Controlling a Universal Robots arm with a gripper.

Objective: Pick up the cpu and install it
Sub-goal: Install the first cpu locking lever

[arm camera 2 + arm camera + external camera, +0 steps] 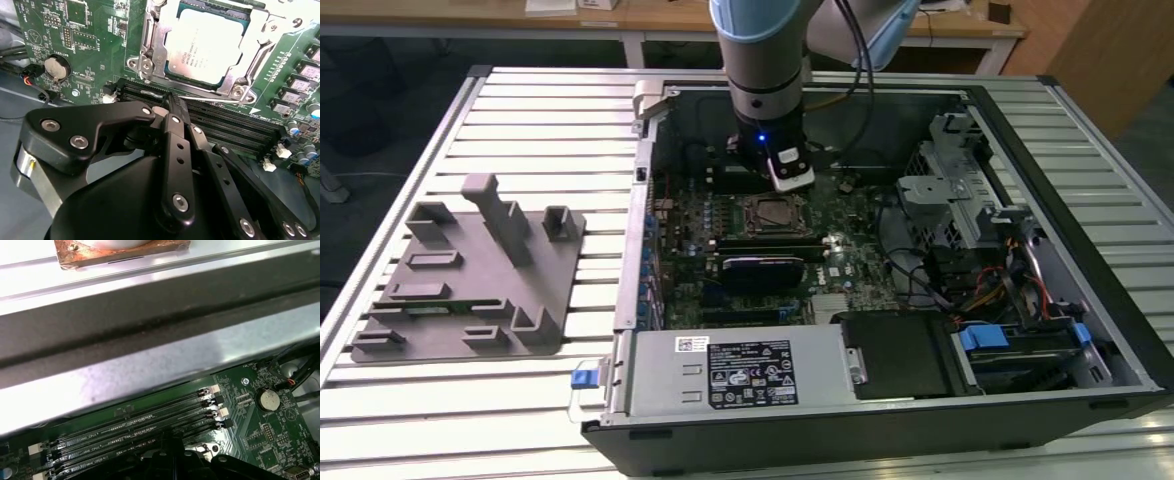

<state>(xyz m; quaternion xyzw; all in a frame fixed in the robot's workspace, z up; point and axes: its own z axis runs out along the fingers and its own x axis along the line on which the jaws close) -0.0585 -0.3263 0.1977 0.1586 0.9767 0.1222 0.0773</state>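
The jaws of the gripper are pressed together with nothing between them, their tips over the memory slots in the second wrist view. Just beyond the tips, apart from them, the cpu lies seated in its socket under the metal frame — shiny top up. The first wrist view adds the coin battery; the exterior view shows the open computer case on the slatted tabletop.

Four memory slots cross the green board; a coin battery lies near, probably beside cables.
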